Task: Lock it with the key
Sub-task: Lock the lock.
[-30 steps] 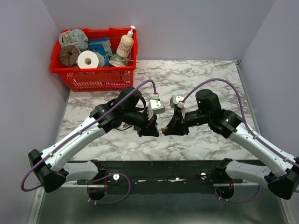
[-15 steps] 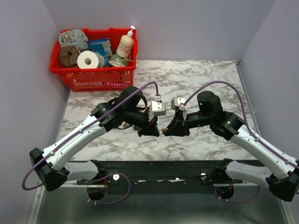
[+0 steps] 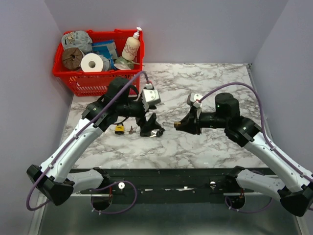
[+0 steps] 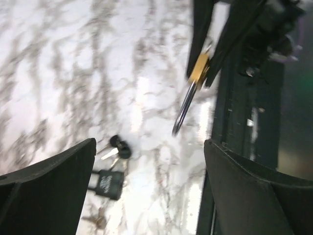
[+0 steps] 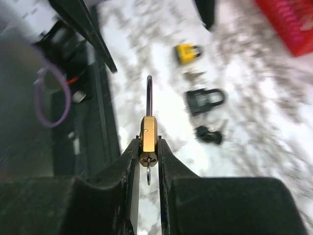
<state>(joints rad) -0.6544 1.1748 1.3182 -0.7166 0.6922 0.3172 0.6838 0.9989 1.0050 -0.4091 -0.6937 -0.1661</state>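
Away from padlock [image 5: 148, 134], left end effector [image 4: 149, 149] opened

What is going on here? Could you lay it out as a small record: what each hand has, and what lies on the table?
Right hand: closed on the brass padlock, held off the table
Left hand: open, empty
On the marble table: black padlock, yellow padlock, black-headed keys
Back left corner: red basket with assorted items
Shackle of held lock: seen edge-on, cannot tell if closed
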